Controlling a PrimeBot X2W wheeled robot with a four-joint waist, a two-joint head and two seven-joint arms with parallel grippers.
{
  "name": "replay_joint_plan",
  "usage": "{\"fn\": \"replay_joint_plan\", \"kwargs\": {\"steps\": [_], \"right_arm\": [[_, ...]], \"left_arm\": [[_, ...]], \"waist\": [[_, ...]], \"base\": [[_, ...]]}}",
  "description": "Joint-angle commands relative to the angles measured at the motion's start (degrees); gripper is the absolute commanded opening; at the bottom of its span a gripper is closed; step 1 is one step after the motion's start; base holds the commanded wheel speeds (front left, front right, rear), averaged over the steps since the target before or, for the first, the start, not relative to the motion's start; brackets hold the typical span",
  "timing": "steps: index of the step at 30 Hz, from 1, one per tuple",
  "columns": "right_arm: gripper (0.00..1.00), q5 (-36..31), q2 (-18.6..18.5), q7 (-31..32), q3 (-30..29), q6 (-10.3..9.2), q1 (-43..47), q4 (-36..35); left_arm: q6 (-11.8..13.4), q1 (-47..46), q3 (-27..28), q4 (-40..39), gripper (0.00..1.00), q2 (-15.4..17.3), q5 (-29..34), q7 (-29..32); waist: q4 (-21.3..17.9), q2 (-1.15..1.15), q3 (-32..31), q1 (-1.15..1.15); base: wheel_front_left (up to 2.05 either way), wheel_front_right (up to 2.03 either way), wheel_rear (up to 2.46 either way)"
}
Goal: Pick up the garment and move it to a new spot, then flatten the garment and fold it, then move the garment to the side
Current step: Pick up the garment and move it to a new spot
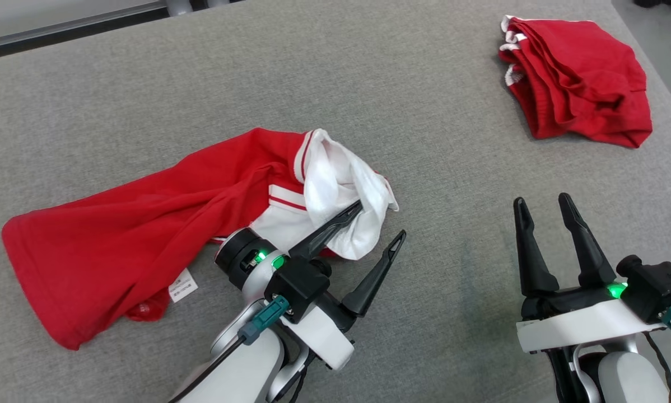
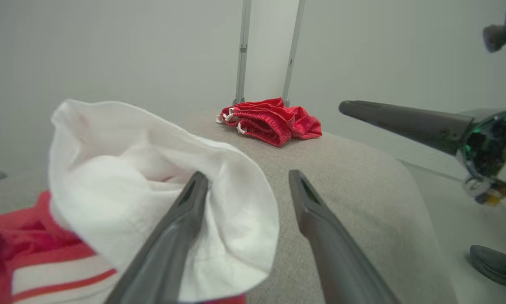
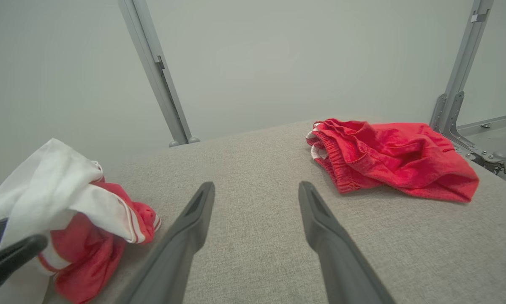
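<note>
The garment [image 1: 145, 224], a red shirt with a white striped sleeve [image 1: 341, 184], lies crumpled on the grey table [image 1: 369, 84] at the left. My left gripper [image 1: 381, 219] is open at the sleeve's near edge. Its left finger [image 2: 181, 223] lies against the white cloth [image 2: 130, 169], and its other finger is over bare table. Nothing is held between them. My right gripper [image 1: 542, 199] stands open over bare table at the lower right, well away from the garment [image 3: 67, 190]. In its own wrist view, the right gripper [image 3: 257, 185] has nothing between its fingers.
A second red garment [image 1: 576, 84] with white trim lies bunched at the far right of the table, near the edge [image 3: 388, 156]. Grey metal posts [image 3: 156, 71] stand behind the table. A dark shoe-like shape [image 2: 493, 264] is on the floor to the right.
</note>
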Motion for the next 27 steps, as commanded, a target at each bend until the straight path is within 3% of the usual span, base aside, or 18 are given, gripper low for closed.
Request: {"fn": "replay_joint_plan", "kwargs": {"steps": [1,6,11,18,27], "right_arm": [[1.00,-0.5,-0.1,-0.3,-0.2,0.00,-0.6,0.1],[1.00,-1.5,-0.6,0.8,-1.1,0.00,-0.4,-0.5],[1.00,-2.2,-1.5,2.1,-2.0,0.00,0.1,-1.6],[1.00,-3.0,-2.6,4.0,-3.1,0.00,1.1,-3.2],[1.00,-3.9,-3.8,5.7,-3.4,0.00,2.8,-3.6]], "left_arm": [[0.0,-0.9,-0.3,-1.2,1.00,0.5,-0.6,-0.6],[0.9,0.2,1.4,-5.8,1.00,1.6,-1.5,-1.8],[4.8,1.5,6.6,-9.5,1.00,2.1,-2.6,-2.1],[10.1,4.6,18.2,-12.0,1.00,3.6,-5.2,-2.2],[10.7,12.9,27.3,-8.6,1.00,7.5,-9.2,-2.2]], "waist": [[1.9,0.00,-1.0,0.00],[5.8,0.00,-2.8,0.00],[9.8,0.00,-4.4,0.00],[14.4,0.00,-6.6,0.00],[17.0,0.00,-10.3,0.00]], "base": [[0.00,0.00,0.00],[0.00,0.00,0.00],[0.00,0.00,0.00],[0.00,0.00,0.00],[0.00,0.00,0.00]]}}
